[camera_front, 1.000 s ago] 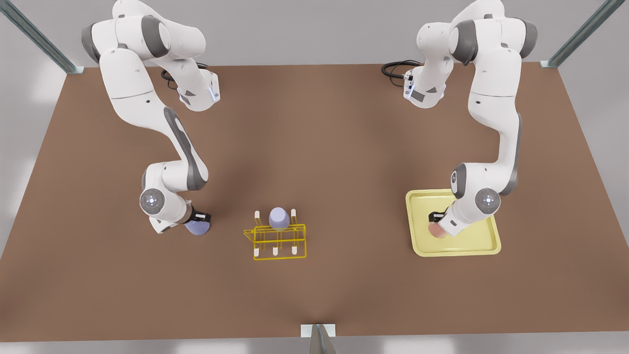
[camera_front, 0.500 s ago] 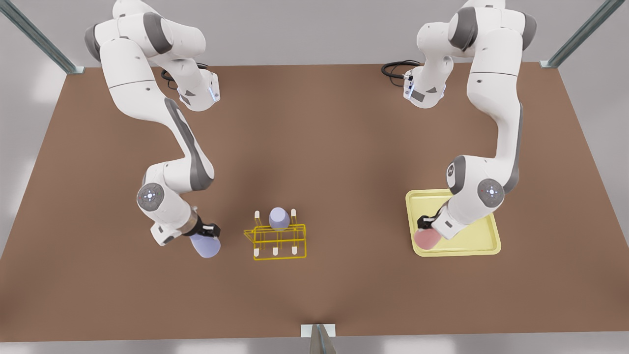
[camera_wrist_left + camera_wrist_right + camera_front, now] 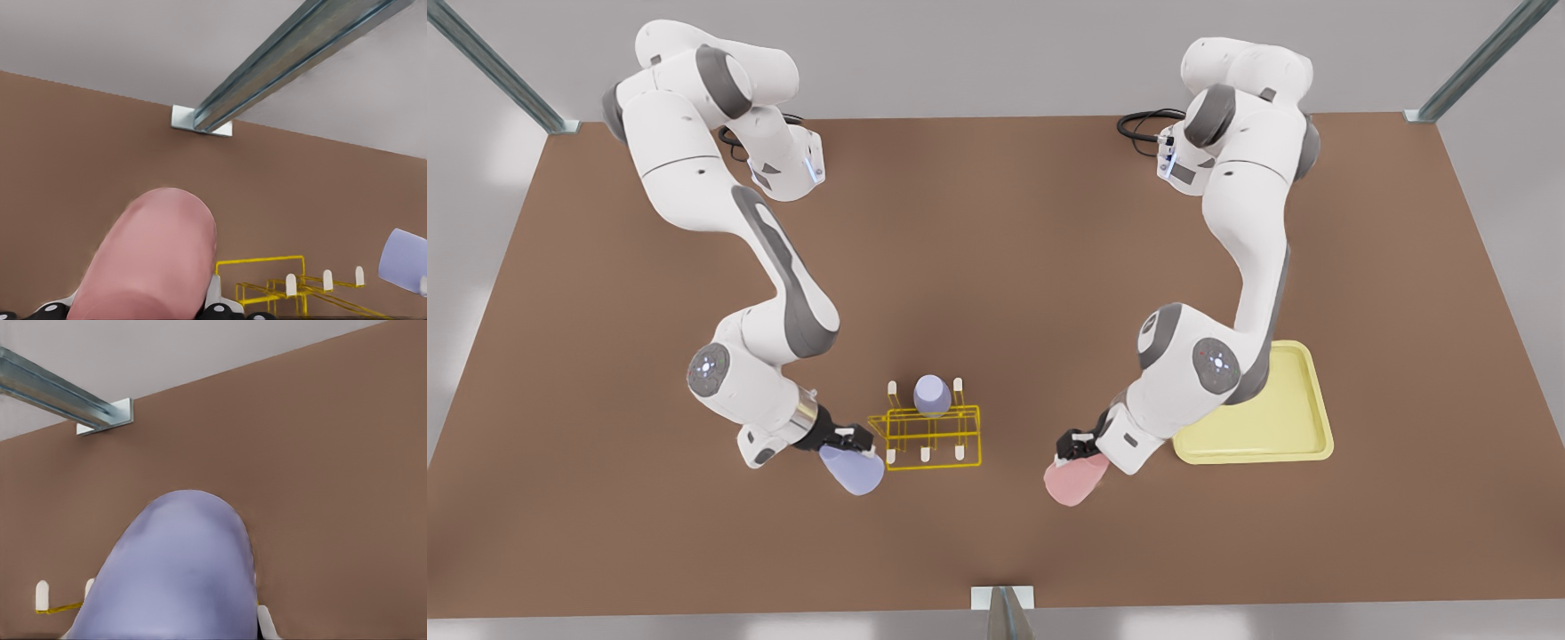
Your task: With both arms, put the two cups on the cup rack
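Observation:
On the front view's right, my left gripper (image 3: pixel 1074 444) is shut on the pale pink cup (image 3: pixel 1074 482) (image 3: pixel 150 260), held tilted above the table between the rack and the tray. On the front view's left, my right gripper (image 3: pixel 852 438) is shut on a pale lavender cup (image 3: pixel 854 469) (image 3: pixel 180 573), tilted, just beside the rack's near-left corner. The yellow wire cup rack (image 3: pixel 934 436) (image 3: pixel 293 287) stands between the two arms. A second lavender cup (image 3: pixel 931 395) sits upside down on a back peg of the rack.
A pale-yellow square tray (image 3: pixel 1254 458) lies on the brown table at the front view's right, partly under the left arm's elbow. A metal frame post (image 3: pixel 1003 609) stands at the table's near edge, ahead of both wrist cameras.
Both arms lifted their cups and swung inward toward the rack. The pink cup left the tray. The lavender cup moved from the table to the rack's corner and tilted.

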`<action>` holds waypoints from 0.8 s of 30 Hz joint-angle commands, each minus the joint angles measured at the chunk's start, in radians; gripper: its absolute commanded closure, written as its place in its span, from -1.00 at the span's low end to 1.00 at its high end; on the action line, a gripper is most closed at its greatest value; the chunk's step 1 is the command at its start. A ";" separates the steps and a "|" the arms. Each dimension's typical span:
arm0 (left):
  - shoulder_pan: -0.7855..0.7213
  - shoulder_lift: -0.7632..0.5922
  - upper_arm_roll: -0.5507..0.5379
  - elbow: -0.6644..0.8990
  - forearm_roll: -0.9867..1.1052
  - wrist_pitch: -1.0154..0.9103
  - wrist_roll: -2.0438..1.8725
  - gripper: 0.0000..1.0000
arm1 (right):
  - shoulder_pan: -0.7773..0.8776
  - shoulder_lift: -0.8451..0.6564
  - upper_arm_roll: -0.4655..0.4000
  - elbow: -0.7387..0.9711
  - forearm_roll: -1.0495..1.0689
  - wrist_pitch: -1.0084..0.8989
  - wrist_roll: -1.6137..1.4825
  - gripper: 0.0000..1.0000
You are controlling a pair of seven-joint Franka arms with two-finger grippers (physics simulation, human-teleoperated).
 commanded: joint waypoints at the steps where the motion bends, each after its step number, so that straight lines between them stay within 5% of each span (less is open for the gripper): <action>1: -0.033 0.012 -0.010 0.011 -0.038 0.005 -0.318 -0.49 | 0.001 0.002 0.007 0.003 0.023 -0.002 0.010 -0.47; 14: -0.111 0.102 -0.072 0.081 -0.081 0.130 -0.313 -0.49 | 0.002 0.016 0.037 -0.053 0.034 -0.008 0.002 -0.48; 15: -0.113 0.111 -0.072 0.084 -0.081 0.139 -0.312 -0.49 | 0.004 0.016 0.037 -0.052 0.034 -0.009 0.004 -0.93; 16: -0.113 0.114 -0.072 0.084 -0.082 0.150 -0.312 -0.49 | 0.005 0.016 0.037 -0.050 0.034 -0.012 0.004 -1.00; 24: -0.131 0.141 -0.094 0.083 -0.084 0.164 -0.312 -0.49 | 0.018 0.016 0.037 0.022 0.033 -0.012 0.005 -1.00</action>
